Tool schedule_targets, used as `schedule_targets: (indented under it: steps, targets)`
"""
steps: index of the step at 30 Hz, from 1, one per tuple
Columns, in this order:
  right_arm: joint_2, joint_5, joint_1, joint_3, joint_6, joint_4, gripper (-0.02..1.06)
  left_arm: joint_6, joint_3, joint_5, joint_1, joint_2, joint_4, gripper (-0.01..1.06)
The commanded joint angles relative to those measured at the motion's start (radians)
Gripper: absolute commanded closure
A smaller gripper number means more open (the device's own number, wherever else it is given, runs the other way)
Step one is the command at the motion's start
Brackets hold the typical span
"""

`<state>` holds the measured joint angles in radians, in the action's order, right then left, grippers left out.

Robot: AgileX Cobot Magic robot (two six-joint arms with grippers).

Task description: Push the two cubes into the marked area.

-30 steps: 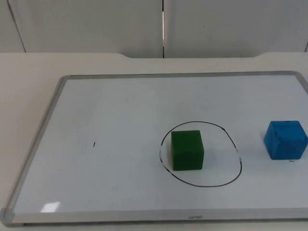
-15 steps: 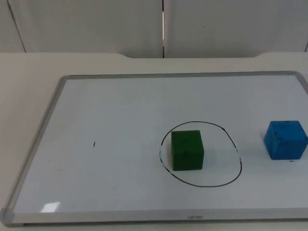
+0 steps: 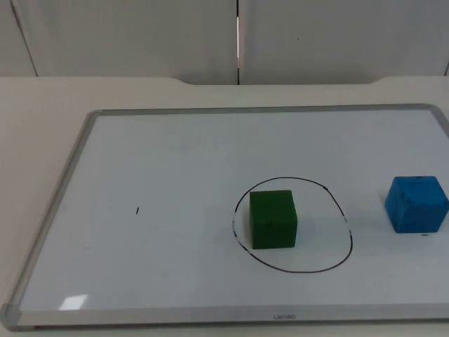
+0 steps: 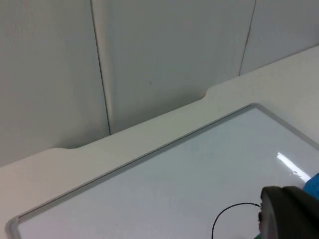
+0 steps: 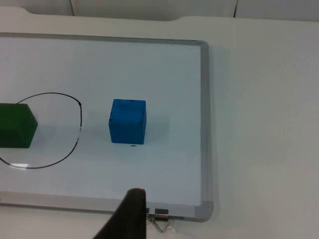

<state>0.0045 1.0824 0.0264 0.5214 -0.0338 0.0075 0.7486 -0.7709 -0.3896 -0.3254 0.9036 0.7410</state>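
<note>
A green cube (image 3: 273, 219) sits inside the black hand-drawn circle (image 3: 335, 261) on the whiteboard (image 3: 168, 161), toward the circle's left side. A blue cube (image 3: 416, 203) rests on the board to the right, outside the circle by a small gap. In the right wrist view the blue cube (image 5: 128, 121) lies beyond my right gripper (image 5: 130, 215), which hovers over the board's near edge, with the green cube (image 5: 17, 125) and the circle (image 5: 79, 130) off to the side. My left gripper (image 4: 288, 215) is raised over the board, well away from both cubes, with part of the circle (image 4: 225, 219) beside it.
The whiteboard's grey metal frame (image 3: 63, 182) runs around the work surface. A metal binder clip (image 5: 161, 220) sits at the board's near edge. A small black mark (image 3: 137, 210) is on the board's left half. The grey partition wall (image 3: 238, 35) stands behind the table.
</note>
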Motion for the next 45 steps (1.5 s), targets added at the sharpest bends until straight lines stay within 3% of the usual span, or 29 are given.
schedule_targets:
  steps: [1, 13, 31, 45]
  targets:
    - [-0.005, -0.003, -0.005, -0.006, 0.000, -0.002, -0.01, -0.023, 0.015, -0.022, 0.003, -0.043, -0.029, 1.05]
    - [-0.005, -0.003, -0.005, -0.006, 0.000, -0.002, -0.01, -0.355, 0.021, -0.217, 0.003, -0.221, -0.386, 1.05]
    - [-0.005, -0.003, -0.005, -0.006, 0.000, -0.002, -0.01, -0.453, 0.179, -0.288, 0.003, -0.490, -0.448, 1.05]
    - [-0.005, -0.003, -0.005, -0.006, 0.000, -0.002, -0.01, -0.630, 0.258, -0.538, 0.003, -0.777, -0.610, 1.05]
